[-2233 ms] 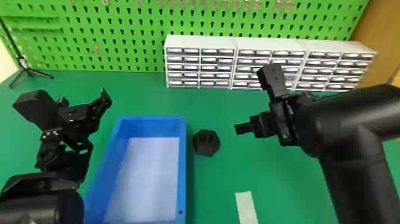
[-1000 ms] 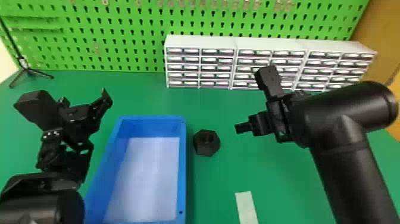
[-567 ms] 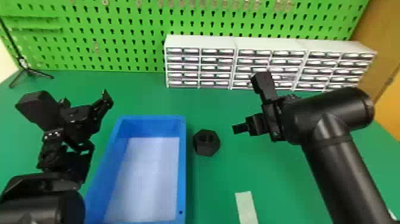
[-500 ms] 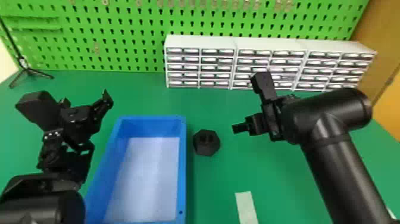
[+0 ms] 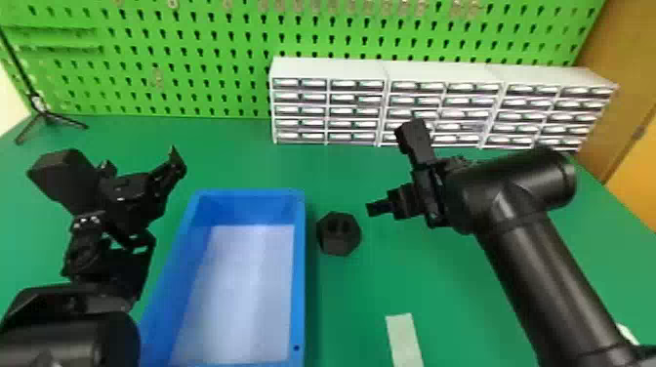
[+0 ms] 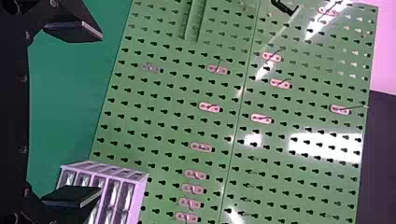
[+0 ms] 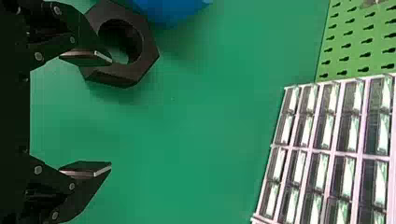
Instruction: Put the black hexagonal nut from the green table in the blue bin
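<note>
Over to the left, closer to the black hexagonal nut (image 5: 339, 246), the right gripper (image 5: 377, 209) has moved, and its arm has swung in too. Its two fingers (image 7: 84, 57) are spread wide apart with nothing held (like a mouth saying "ah"). The nut sits on the green table (image 5: 351, 317), just beside the blue bin (image 5: 298, 273), on its right side. Left of the bin is the left gripper (image 5: 163, 202), also spread wide and holding nothing.

2 jaws wide apart, 1 overlapping the black hexagonal nut (image 7: 148, 52), blue bin (image 7: 173, 8), green table (image 7: 201, 121), drawer unit (image 7: 329, 151), pegboard (image 7: 357, 35)
</note>
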You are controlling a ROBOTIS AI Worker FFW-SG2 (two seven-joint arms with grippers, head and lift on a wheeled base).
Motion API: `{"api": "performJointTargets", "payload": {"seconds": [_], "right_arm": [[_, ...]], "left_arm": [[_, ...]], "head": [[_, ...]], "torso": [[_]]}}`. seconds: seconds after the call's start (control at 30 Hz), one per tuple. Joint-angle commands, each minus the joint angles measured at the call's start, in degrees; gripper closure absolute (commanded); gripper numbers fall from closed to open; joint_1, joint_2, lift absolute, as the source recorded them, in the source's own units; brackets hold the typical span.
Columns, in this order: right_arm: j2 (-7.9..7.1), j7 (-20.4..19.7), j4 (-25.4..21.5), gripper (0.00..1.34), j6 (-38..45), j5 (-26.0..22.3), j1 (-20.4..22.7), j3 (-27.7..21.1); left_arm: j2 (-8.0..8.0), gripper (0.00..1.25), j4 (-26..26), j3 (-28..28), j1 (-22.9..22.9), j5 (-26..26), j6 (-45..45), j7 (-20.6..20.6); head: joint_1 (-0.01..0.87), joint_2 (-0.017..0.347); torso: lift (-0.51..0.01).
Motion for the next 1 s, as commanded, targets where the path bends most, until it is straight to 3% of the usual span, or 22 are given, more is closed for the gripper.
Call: {"api": "performJointTargets", "payload": {"seconds": [0.0,0.53,0.97], "right_arm": [[0.19,0.0,3.3,0.47,-2.5,-1.3,-0.8,1.2],[0.72,1.5,11.1,0.47,-10.2,-2.3,-2.5,5.1],[0.98,1.6,15.6,0.47,-16.2,-2.4,-3.2,4.9]], "left_arm": [[0.00,0.13,0.0,0.0,0.1,0.0,0.0,0.0],[0.00,0.13,0.0,0.0,0.1,0.1,0.0,0.0],[0.00,0.13,0.0,0.0,0.3,0.1,0.0,0.0]], "head": [[0.692,0.008],[0.692,0.008],[0.692,0.008]], "torso": [[-0.097],[-0.097],[-0.097]]}}
